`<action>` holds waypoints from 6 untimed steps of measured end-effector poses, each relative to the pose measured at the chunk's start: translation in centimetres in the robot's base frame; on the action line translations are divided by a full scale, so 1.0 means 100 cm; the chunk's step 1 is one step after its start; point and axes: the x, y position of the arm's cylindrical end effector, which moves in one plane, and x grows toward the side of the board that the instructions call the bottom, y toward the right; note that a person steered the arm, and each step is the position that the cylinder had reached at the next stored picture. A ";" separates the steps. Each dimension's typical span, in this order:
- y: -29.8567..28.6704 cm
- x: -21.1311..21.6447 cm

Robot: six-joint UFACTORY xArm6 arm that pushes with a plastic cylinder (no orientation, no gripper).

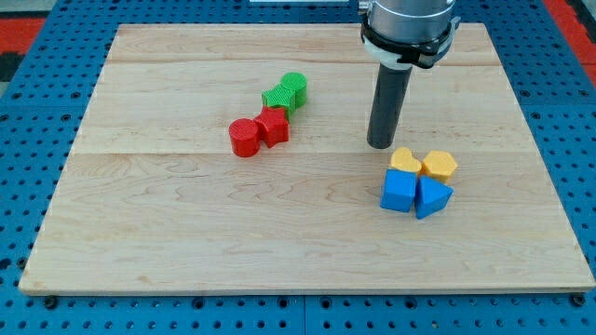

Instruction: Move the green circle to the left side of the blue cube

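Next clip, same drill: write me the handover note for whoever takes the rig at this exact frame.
My tip: on the board, touching no block, just above the yellow pair toward the view's top, well right of the green circle.
Green circle: upper middle, against a green star-like block; red blocks sit just below them.
Blue cube: lower right, against a blue triangular block, two yellow blocks behind.
Done: nothing visible; the circle is far from the cube.
Left: get behind the circle, separate it from the green star-like block, push it down and right to the cube's left side.
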 end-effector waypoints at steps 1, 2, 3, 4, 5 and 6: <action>-0.039 -0.034; -0.061 -0.092; -0.078 -0.148; -0.129 -0.111; -0.046 -0.081; -0.058 -0.074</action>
